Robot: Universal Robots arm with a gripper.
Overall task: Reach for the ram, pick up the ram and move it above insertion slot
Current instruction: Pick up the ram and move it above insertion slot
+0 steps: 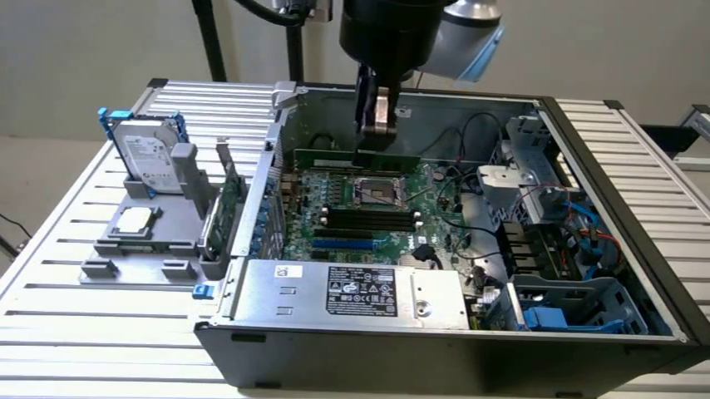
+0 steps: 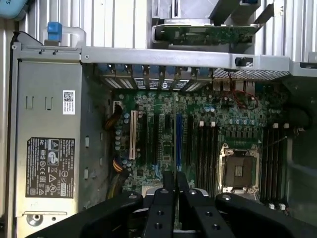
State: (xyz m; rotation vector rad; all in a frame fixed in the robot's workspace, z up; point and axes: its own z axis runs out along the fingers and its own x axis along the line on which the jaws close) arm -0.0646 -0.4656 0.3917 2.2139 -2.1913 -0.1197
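The ram (image 1: 357,159) is a long, thin green stick. In the exterior view it hangs level inside the open computer case (image 1: 621,166), above the green motherboard (image 1: 367,216) and near the case's far wall. It is up in the air, just above the square processor socket (image 1: 377,191) and the black memory slots (image 1: 367,220) that lie below and nearer the camera.

The gripper (image 1: 374,143) comes straight down from the arm and pinches the ram from above, near the stick's middle. Its two fingers are squeezed close together with the thin stick between them. In the wrist view the two dark fingers (image 2: 168,186) also sit very close side by side, and the board with its black slots (image 2: 205,148) and blue slot (image 2: 179,141) lies under them.

At the near side of the case sits the grey power box (image 1: 349,291) with a black label. Outside the case, on the exterior view's left, a grey holder (image 1: 145,224) stands on the slatted table (image 1: 66,274). It holds a hard drive (image 1: 150,154) standing up and a wider green card (image 1: 231,204).
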